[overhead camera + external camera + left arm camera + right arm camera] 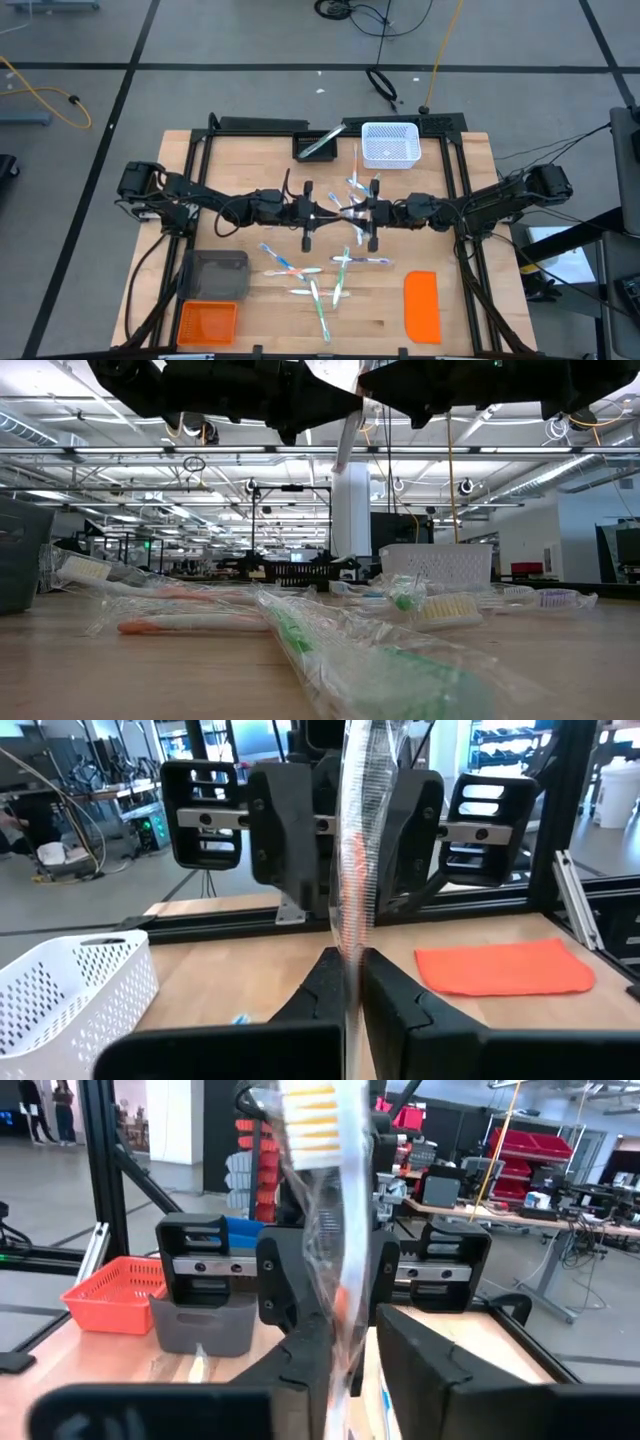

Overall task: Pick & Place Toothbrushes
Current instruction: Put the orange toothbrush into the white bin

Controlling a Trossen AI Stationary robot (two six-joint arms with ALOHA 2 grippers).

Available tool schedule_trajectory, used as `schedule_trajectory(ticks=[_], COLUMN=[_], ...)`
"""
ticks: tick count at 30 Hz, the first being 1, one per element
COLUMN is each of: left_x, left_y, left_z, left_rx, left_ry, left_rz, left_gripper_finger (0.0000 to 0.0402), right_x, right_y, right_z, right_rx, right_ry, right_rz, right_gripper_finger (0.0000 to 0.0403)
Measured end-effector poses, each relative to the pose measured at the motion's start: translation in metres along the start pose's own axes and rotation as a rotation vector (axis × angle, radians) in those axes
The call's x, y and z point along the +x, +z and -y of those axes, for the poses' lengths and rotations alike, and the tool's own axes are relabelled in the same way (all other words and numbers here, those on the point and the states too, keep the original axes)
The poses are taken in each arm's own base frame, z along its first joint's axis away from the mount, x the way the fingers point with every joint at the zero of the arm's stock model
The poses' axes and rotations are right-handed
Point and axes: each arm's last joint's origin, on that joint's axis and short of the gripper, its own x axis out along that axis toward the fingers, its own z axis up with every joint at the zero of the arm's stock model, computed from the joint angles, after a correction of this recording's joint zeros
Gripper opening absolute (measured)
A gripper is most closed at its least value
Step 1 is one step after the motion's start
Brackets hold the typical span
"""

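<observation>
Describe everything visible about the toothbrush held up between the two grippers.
The wrapped toothbrush is sealed in a clear crinkled plastic sleeve, with yellowish-white bristles at one end and an orange accent on the handle. It stands roughly upright in the air above the middle of the table. The left gripper is shut on its lower part, and the right gripper closes around it from the opposite side, so both touch it at once. Nothing else touches it; other toothbrushes lie on the wood below.

claws: left [322, 212] – right [352, 212] meet mid-table | toothbrushes [318, 275] scattered | white basket [388, 144] at far edge
</observation>
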Motion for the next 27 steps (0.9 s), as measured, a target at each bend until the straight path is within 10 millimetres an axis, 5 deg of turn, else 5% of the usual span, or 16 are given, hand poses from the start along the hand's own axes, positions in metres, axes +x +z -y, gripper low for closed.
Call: schedule_trajectory(ticks=[4,19,27], left_x=[0.0,0.0,-0.001], left_y=[0.0,-0.003,-0.006], left_z=[0.0,-0.002,-0.004], left_rx=[-0.006,-0.003,0.007], left_ry=[0.015,0.097,0.151], left_rz=[-0.001,-0.04,-0.073], left_gripper_finger=[0.0029,0.0036,0.0091], right_x=[0.0,-0.001,-0.013], right_y=[-0.001,-0.004,0.003], right_z=[0.0,0.001,0.007], right_rx=[-0.026,-0.058,-0.103], right_ry=[0.005,-0.041,-0.124], right_rz=[-0.011,-0.055,-0.126], right_gripper_finger=[0.0013,0.0005,0.0005])
